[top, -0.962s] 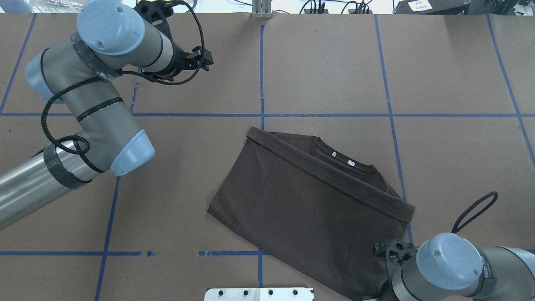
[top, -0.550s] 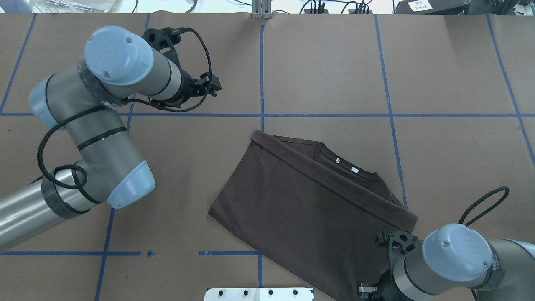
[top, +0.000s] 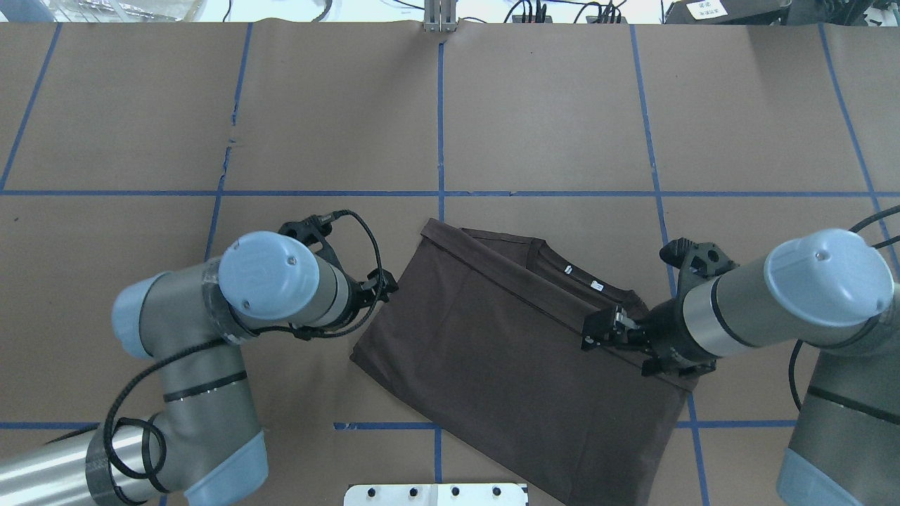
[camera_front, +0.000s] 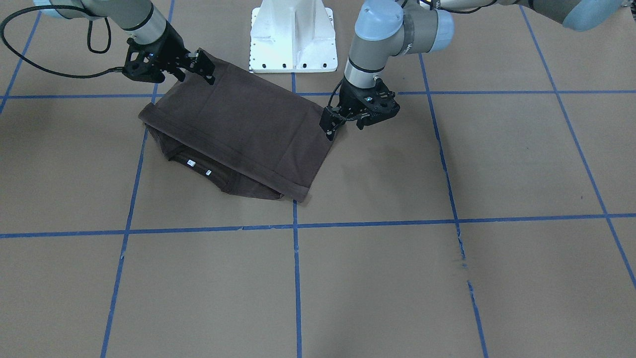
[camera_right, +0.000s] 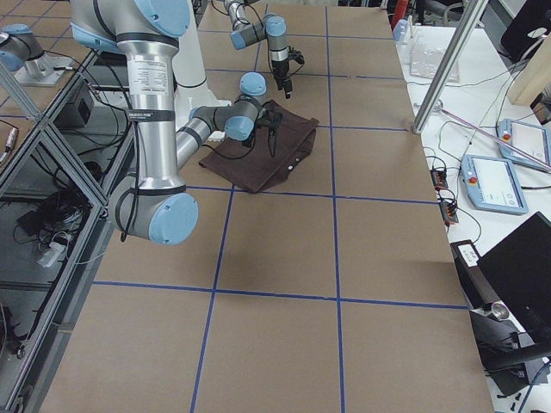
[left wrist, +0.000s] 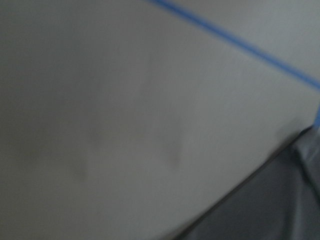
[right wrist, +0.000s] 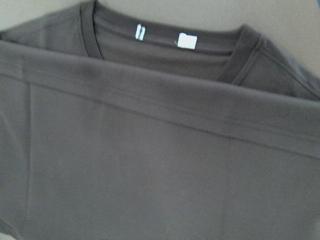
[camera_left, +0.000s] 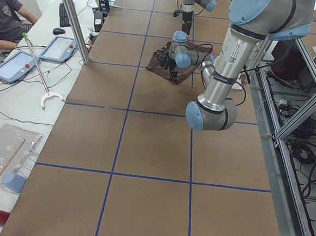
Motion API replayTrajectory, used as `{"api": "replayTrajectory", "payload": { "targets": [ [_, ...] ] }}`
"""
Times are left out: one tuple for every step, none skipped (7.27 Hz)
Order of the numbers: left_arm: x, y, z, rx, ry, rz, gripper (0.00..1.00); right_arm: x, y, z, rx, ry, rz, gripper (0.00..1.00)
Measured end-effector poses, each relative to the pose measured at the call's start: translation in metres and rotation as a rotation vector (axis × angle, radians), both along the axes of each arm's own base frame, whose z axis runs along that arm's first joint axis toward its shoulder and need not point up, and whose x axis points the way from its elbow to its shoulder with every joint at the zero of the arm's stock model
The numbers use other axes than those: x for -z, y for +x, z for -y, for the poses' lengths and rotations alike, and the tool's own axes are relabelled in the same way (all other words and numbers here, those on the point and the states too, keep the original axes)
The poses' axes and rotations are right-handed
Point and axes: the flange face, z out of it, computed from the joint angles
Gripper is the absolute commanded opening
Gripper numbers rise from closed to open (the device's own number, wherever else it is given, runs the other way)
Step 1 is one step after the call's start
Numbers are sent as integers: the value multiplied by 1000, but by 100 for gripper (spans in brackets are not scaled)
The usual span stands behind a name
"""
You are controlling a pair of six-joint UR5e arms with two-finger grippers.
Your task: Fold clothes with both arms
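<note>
The dark grey-brown T-shirt (top: 506, 365) lies flat and skewed on the brown paper, its bottom half folded up so the hem runs as a band below the collar and white neck tags (top: 596, 285). My left gripper (top: 388, 288) hovers at the shirt's left side edge, looks open and holds nothing; in the front view the left gripper (camera_front: 329, 124) is just off the shirt's (camera_front: 238, 124) corner. My right gripper (top: 590, 330) is over the hem band near the shirt's right end, open and empty, also the right gripper (camera_front: 204, 65). The right wrist view shows the collar and tags (right wrist: 188, 41).
The white pedestal (camera_front: 293, 35) stands close behind the shirt at the table's near edge. Blue tape lines (top: 440, 126) grid the paper. In the left side view a person (camera_left: 7, 13) sits at a side bench with control tablets (camera_left: 59, 47).
My left arm swung from farther out over the table down to the shirt's left edge. My right arm rose from the near edge to over the hem band. The shirt stayed put.
</note>
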Motion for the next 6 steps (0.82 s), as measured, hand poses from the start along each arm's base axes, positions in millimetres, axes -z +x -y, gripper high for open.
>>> {"api": "replayTrajectory", "payload": {
  "targets": [
    [-5,15,-22,-15,-22,7,83,6,6,17,-36,7,9,100],
    [-8,23,-34,-27,-32,13,68,10,3,28,-54,13,14,100],
    [-9,26,-39,-31,-35,16,38,13,0,34,-63,16,17,100],
    [-10,27,-40,-31,-34,17,3,14,-1,37,-67,17,18,100],
    [-10,27,-39,-25,-30,20,0,13,-2,39,-70,16,16,100],
    [-10,26,-36,-17,-23,23,0,11,-2,41,-72,14,13,100]
  ]
}}
